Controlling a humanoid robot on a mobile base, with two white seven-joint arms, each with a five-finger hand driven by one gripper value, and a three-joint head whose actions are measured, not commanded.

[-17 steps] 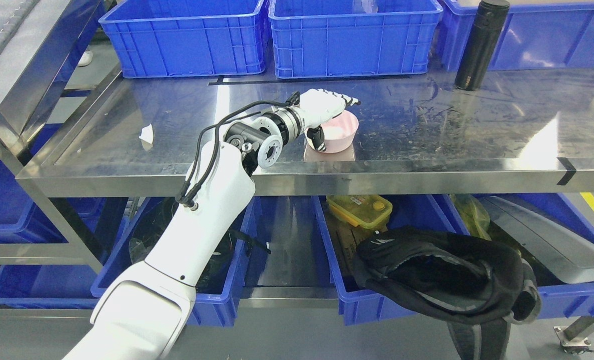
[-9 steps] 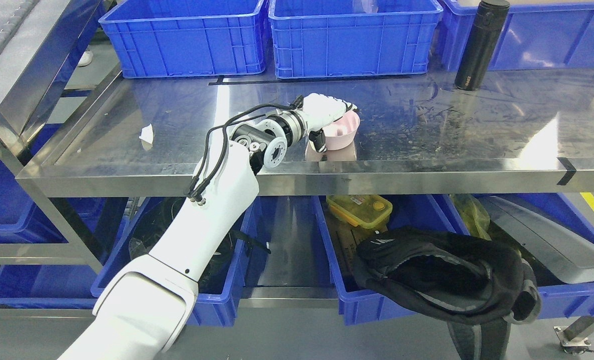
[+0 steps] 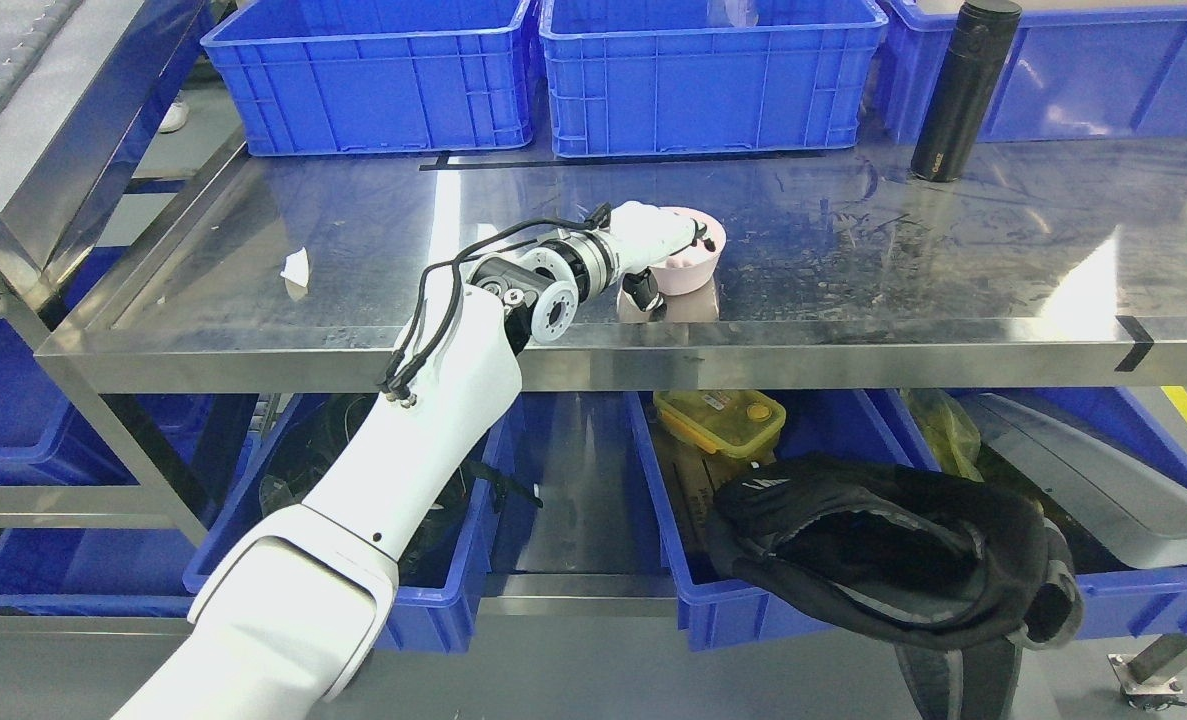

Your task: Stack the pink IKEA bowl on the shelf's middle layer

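Observation:
The pink bowl (image 3: 699,268) is on the steel middle shelf (image 3: 953,260), near its front edge and a little left of centre. My left hand (image 3: 675,264) is shut on the bowl's left rim, fingers over the top and thumb below the side. The bowl sits slightly tilted and seems just clear of the steel, with its pink reflection (image 3: 673,305) beneath. The left arm reaches up from the lower left. The right arm is out of view.
Three blue bins (image 3: 708,85) line the back of the shelf. A black bottle (image 3: 958,90) stands at the back right. A white paper scrap (image 3: 295,268) lies at the left. Below are blue bins, a yellow lunchbox (image 3: 718,418) and a black bag (image 3: 883,545).
My left hand's fingers have curled from over the bowl onto its rim. The bowl has tipped and shifted a little up and to the right in the hand.

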